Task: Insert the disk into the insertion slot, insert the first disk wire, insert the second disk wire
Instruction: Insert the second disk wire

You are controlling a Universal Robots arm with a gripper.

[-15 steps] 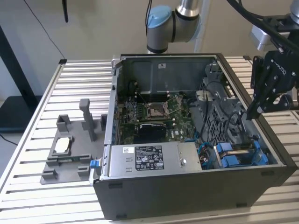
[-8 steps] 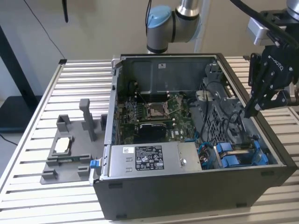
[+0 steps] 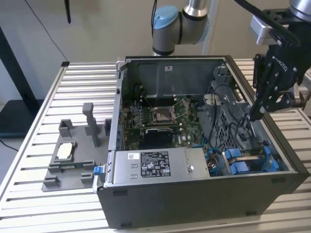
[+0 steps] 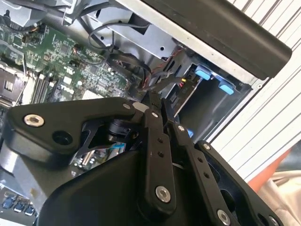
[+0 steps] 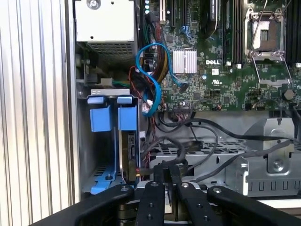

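The disk [image 5: 129, 153] stands on edge inside the insertion slot [image 5: 83, 141], the grey drive cage at the case's corner. Its blue carrier tabs [image 5: 127, 117] stick out of the cage, and they also show in the exterior view [image 3: 241, 167]. My gripper [image 5: 168, 170] hovers just beside the cage, over a bundle of black cables. Its fingers [image 4: 154, 106] are pressed together on the end of a black disk wire [image 5: 180, 149] that loops up to the tips. In the exterior view the gripper [image 3: 255, 114] hangs above the case's right side, behind the cage [image 3: 272, 164].
The motherboard [image 3: 160, 119] fills the case floor, with the labelled power-supply box [image 3: 150, 165] along the front wall. A blue data cable [image 5: 153, 89] curls beside the cage. A grey fixture [image 3: 73, 155] sits on the slatted table [image 3: 39, 97] at the exterior view's left.
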